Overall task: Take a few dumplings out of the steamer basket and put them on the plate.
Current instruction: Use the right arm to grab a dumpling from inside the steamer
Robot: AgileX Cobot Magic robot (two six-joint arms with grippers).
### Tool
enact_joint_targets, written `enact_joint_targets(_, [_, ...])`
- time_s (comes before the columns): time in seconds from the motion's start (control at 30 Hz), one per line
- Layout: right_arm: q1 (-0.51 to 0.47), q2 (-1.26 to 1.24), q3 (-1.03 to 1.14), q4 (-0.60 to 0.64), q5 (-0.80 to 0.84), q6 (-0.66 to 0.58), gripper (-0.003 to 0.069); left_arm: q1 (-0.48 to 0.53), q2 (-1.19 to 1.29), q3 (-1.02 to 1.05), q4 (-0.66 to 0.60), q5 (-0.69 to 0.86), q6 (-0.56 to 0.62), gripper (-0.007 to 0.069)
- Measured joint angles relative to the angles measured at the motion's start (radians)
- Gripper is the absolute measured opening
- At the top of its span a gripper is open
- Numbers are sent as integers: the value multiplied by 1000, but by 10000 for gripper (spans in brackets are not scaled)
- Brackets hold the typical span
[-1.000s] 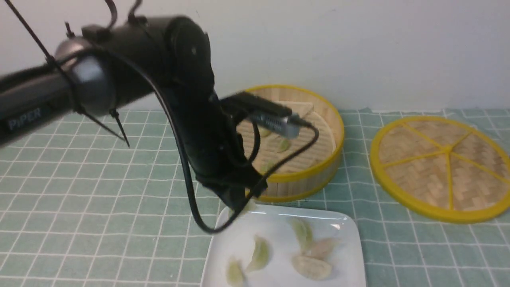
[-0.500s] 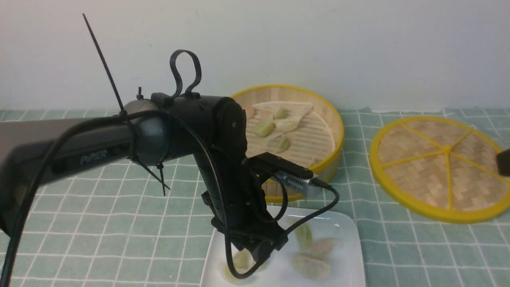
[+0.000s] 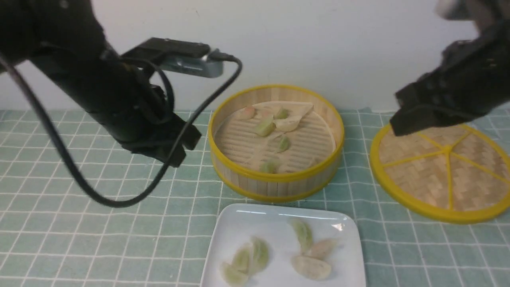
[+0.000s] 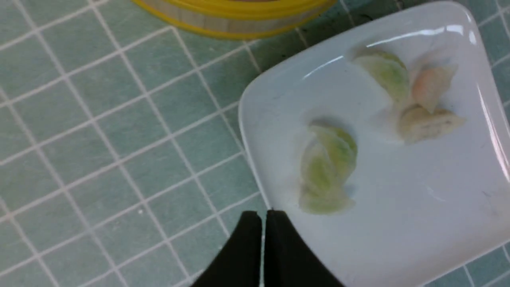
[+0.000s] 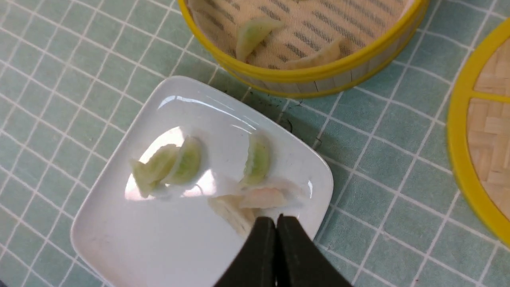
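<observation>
Plate (image 3: 275, 223) sits at the near edge, just in front of the basket (image 3: 275, 178), a narrow strip of checked cloth (image 3: 99, 239) between them. Six dumplings on the plate in two clusters. Left cluster (image 3: 249, 261): three green ones overlapping, long axes running roughly near to far and leaning right at the far end. Right cluster: a green one (image 3: 303, 235) lying near to far, a pinkish one (image 3: 322, 247) angled across its near end, a whitish one (image 3: 311, 267) lying left to right. The plate's near half and middle strip are bare. More dumplings lie in the basket, most toward the far wall (image 3: 275, 119), one green (image 3: 269, 165) against the near wall. Lid (image 3: 442, 167) lies flat to the right, well apart from the plate. My left gripper (image 4: 263, 215) is pressed together, nothing in it, raised left of the basket with its cable looping low over the cloth. My right gripper (image 5: 275, 218) is likewise pressed together, empty, up over the lid's far edge.
</observation>
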Motion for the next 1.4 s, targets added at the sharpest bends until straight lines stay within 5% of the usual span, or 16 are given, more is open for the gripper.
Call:
enact_joint_targets(0.13, [75, 169, -130, -81, -2, 63, 18, 48, -117, 135, -1, -47, 1, -6])
enact_joint_targets(0.33, [141, 417, -352, -100, -7, 87, 151, 81, -255, 304, -2, -94, 1, -6])
enact_joint_targets(0.57, [161, 674, -576, -104, -9, 197, 459, 81, -302, 363, 6, -98, 1, -6])
enact_joint_targets(0.77, [161, 820, -669, -104, -14, 308, 591, 81, -302, 363, 9, -97, 2, -6])
enact_joint_targets(1.03, [161, 921, -684, -97, -23, 340, 575, 81, -303, 363, 22, -97, 3, -6])
enact_joint_targets(1.2, [164, 925, -691, -107, -29, 316, 326, 81, -303, 363, 37, -97, 3, -6])
enact_joint_targets(1.3, [164, 905, -691, -127, -24, 297, 256, 81, -303, 363, 37, -97, 3, -6])
enact_joint_targets(1.33, [164, 885, -688, -140, -22, 295, 161, 81, -303, 363, 37, -97, 3, -6])
enact_joint_targets(1.4, [164, 839, -685, -149, -21, 288, 152, 81, -303, 363, 37, -97, 3, -6])
